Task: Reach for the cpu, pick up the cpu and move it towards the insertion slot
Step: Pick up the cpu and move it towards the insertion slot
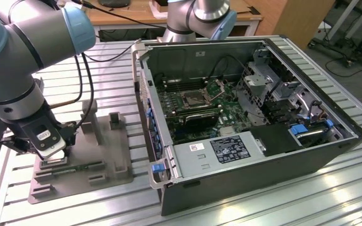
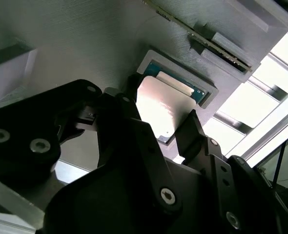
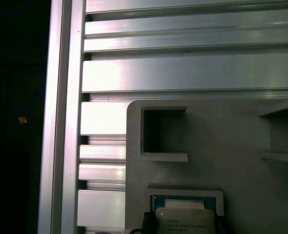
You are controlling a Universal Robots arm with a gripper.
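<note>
Location: chip [image 2: 158, 109] flat in square recess of grey tray [image 2: 85, 44], metal lid up, on the exterior view's left, well apart from socket [image 1: 193, 99] on green board [image 1: 231, 127] inside open computer case [image 1: 250, 176]. Over it, claw [image 2: 160, 100] low on tray, set astride two opposite edges in the second wrist view; clamped or merely close, cannot tell. Not yet lifted, by the look: green rim level inside recess wall. Handling, as judgement: thin, stiff, very light, no load worth noting for arm [image 1: 17, 70]. Lid smooth and shiny, strong glare off it, likely slippery on top; side edges thin, little to bear on. Underside probably delicate, so no dragging across tray, no tilt on lift. Best hold across two opposite edges of green carrier, squarely, gentle squeeze, straight up clear of recess wall. Risk of skew or slip if pinched off-centre. Tray matt grey plastic, fine layered ridges on surface, raised blocks and square pockets; long thin green memory stick [image 2: 217, 46] lodged in narrow slot near recess. Table [image 3: 183, 73] of ribbed bright aluminium slats with dark grooves. Socket square, silver metal frame, dark centre. Case dark sheet metal, blue plastic clip [image 1: 158, 167] at front corner
</note>
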